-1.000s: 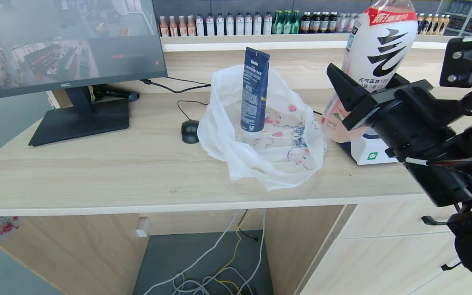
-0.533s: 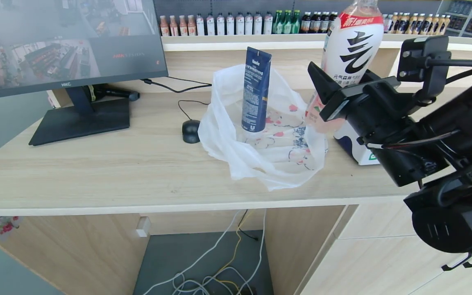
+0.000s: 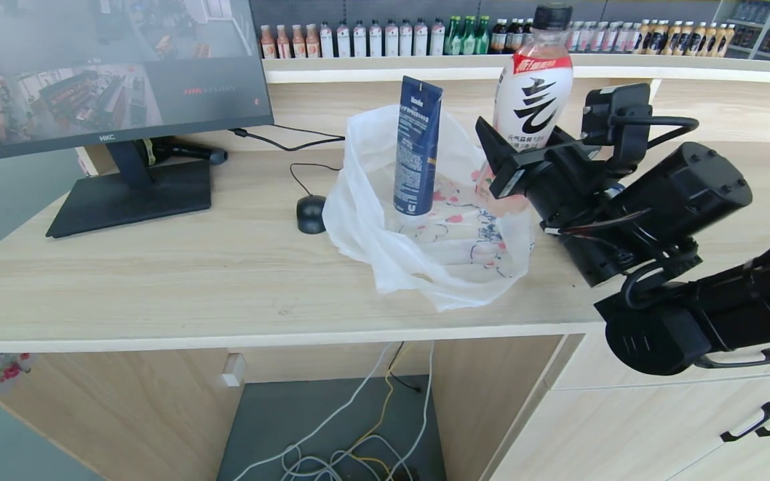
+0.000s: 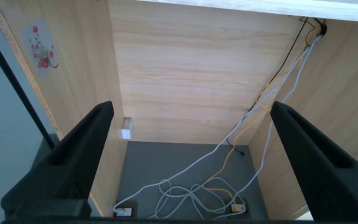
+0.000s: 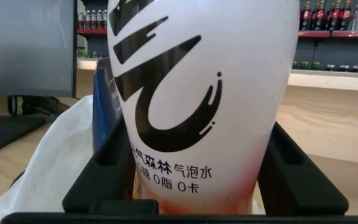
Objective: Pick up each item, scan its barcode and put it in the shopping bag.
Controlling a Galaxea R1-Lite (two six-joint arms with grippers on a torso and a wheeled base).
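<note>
Bottle (image 3: 532, 100): smooth rounded plastic, clamped upright by right gripper (image 3: 525, 152).
Shopping bag (image 3: 371, 227): thin, crinkled, mouth open.
Left gripper (image 4: 194, 121): spread wide.

1. On the pink-and-white plastic drink bottle (image 3: 533, 93) with a black cap, I see a white label bearing a large black brush-stroke sign.
2. From the right wrist camera, the bottle (image 5: 197, 93) shows a row of small dark characters just beneath that sign.
3. A red band with white characters rings the same bottle's shoulder.
4. The dark blue upright plastic tube (image 3: 416, 153) carries a short white word near its top and fine white print lower down, too small for me to read.
5. The black-framed flat monitor (image 3: 104, 73) has small white letters on its lower bezel and red letters on its screen.
</note>
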